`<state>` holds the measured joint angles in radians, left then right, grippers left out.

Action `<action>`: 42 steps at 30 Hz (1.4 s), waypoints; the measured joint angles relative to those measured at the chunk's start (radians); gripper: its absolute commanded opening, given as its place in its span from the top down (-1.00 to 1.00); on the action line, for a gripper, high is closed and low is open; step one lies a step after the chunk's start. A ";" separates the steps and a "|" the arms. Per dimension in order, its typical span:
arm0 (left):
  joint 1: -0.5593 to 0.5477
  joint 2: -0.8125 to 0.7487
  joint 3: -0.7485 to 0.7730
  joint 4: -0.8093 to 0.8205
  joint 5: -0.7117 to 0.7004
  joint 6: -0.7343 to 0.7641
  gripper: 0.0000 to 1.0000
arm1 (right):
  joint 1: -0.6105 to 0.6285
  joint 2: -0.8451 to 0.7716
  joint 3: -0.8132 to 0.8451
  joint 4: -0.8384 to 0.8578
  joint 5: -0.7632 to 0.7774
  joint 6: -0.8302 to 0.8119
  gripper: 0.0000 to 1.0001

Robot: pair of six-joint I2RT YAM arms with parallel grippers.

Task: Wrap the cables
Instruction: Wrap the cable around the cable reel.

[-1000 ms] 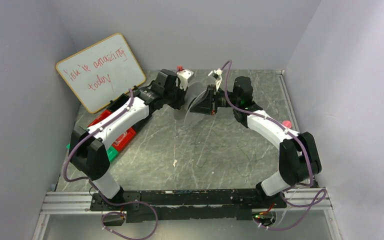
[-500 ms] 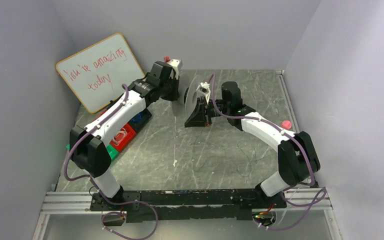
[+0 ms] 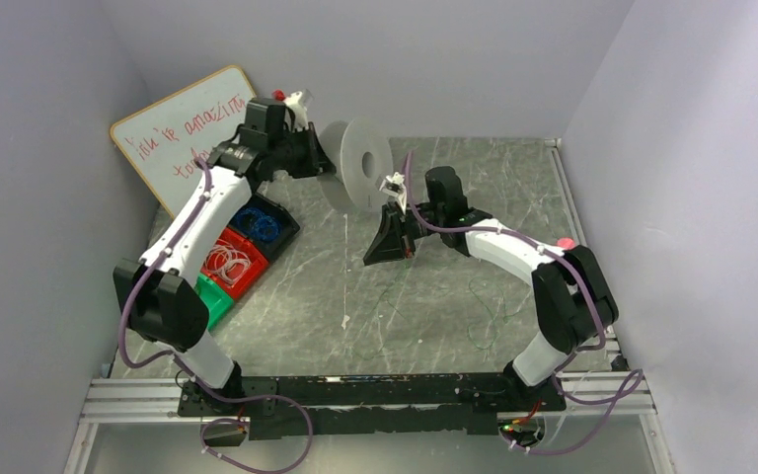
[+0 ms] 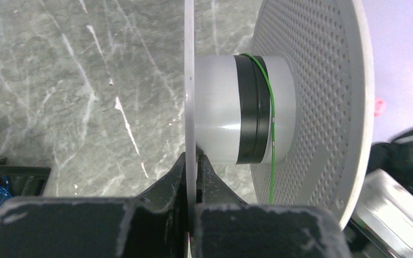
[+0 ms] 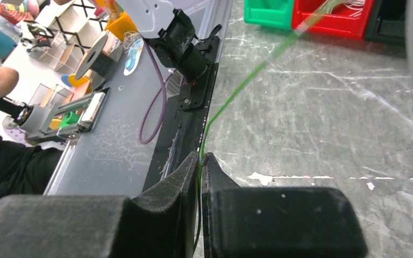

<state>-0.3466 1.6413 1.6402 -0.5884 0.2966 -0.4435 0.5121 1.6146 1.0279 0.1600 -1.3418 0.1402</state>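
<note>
Left hand [image 4: 191, 161] clamped tight on thin inner flange of translucent white plastic spool [image 4: 312, 97], spool raised over back of grey marble tabletop [image 3: 513, 178]. Right hand [image 5: 200, 159] pinched around thin dark-green cable [image 5: 235, 92] — one turn sat on spool hub, loose squiggles lay on tabletop by right arm.

The black left gripper [image 4: 193, 159] pinches a translucent white spool [image 4: 312, 107]. Its far flange is dotted with fine perforations, and its hub wears a black band crossed by the bright green cable [image 4: 272, 150]. Under the black right gripper [image 5: 200, 157], the table [image 5: 328, 107] is grey-green marble veined white. Beyond it stand a green bin [image 5: 266, 11] and a red bin [image 5: 330, 20].
</note>
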 measured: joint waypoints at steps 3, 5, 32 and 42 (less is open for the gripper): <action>0.032 -0.035 0.000 0.003 0.088 -0.007 0.95 | -0.003 0.014 0.006 -0.011 -0.014 -0.009 0.81; 0.055 -0.062 0.000 0.011 0.150 -0.007 0.95 | -0.010 0.023 0.014 -0.030 -0.026 -0.021 0.82; 0.172 -0.239 -0.098 -0.109 0.607 0.518 0.95 | -0.359 0.018 0.103 -0.053 -0.098 0.125 0.93; -0.025 -0.251 -0.206 -0.071 0.271 0.647 0.95 | -0.380 -0.023 0.112 0.104 -0.105 0.386 0.85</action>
<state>-0.3714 1.3903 1.4342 -0.6598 0.5678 0.2035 0.1322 1.5921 1.1397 0.2638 -1.4464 0.5262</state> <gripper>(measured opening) 0.067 0.065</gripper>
